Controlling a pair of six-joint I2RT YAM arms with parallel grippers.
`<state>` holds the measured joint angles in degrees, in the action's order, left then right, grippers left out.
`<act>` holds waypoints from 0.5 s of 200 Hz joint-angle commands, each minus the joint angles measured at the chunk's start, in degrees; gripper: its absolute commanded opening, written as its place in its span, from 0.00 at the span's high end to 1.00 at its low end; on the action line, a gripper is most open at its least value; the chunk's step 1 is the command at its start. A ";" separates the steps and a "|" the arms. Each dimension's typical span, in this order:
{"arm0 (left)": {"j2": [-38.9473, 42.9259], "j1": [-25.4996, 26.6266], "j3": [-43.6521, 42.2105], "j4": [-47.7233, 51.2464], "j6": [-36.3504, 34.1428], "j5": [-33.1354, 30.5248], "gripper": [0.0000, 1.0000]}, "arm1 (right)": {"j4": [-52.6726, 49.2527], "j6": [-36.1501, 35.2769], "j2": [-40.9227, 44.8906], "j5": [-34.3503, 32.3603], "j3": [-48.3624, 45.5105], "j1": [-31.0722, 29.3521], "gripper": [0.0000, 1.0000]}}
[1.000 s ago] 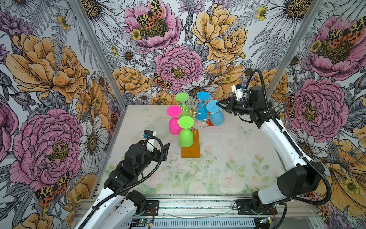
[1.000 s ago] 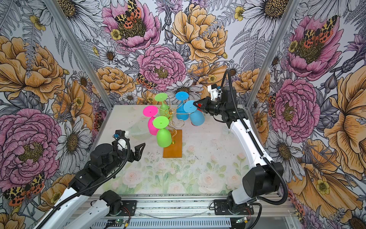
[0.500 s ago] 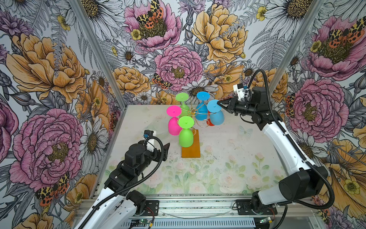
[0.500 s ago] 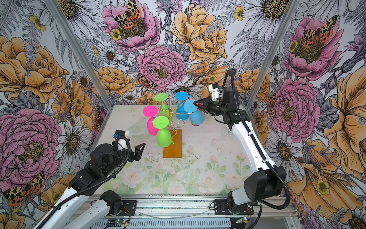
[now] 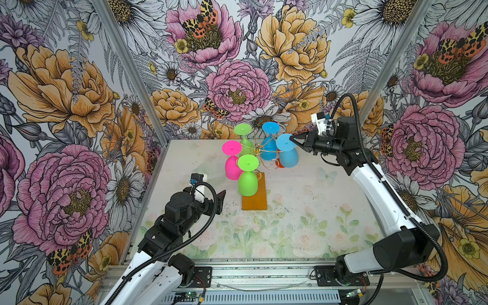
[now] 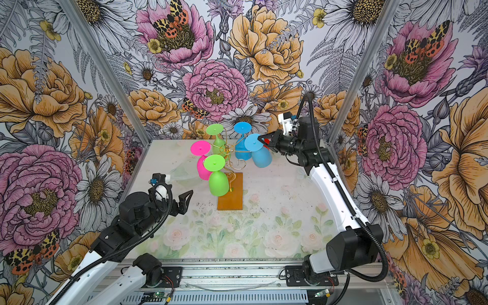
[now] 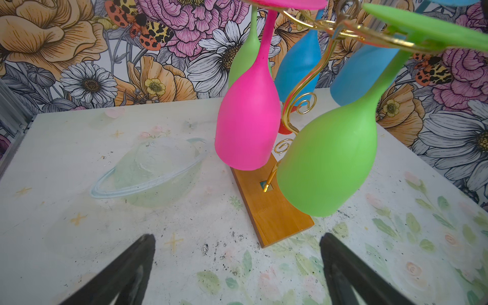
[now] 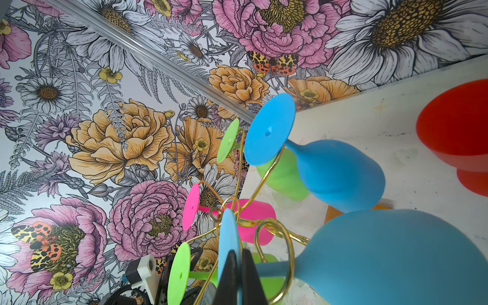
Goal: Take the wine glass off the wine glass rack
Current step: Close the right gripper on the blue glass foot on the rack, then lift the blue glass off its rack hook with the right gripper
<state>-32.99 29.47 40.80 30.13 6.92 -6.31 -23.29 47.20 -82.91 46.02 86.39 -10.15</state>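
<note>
Right gripper (image 5: 292, 139) clenched on blue wine glass (image 5: 288, 158) foot; draw it level, pincer-ward, until stem clears wine glass rack (image 5: 254, 202).

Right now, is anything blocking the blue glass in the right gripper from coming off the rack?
Only the rack's gold wire loop, curled around the blue glass's stem below the foot the right gripper pinches. Outward, toward that arm, nothing visible blocks it.

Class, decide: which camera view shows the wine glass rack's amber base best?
The left wrist view: the base lies close, mostly uncovered, with the stem's socket visible. Both top views show it small, its far end hidden by the near green glass. The right wrist view shows only a sliver.
</note>
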 commanded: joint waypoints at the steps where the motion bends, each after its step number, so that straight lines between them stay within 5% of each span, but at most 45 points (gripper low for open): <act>1: 0.30 -0.49 -0.49 -1.31 -0.94 1.09 0.01 | 2.11 0.75 2.62 0.91 -0.34 0.14 1.00; 100: 0.30 -0.74 -0.45 -1.48 -1.03 1.21 0.01 | 2.53 1.49 2.85 1.01 -1.12 -0.96 1.00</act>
<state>-32.99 29.34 40.80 30.13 6.92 -6.26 -23.27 48.27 -81.62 46.39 85.56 -10.33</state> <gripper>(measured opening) 0.986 0.059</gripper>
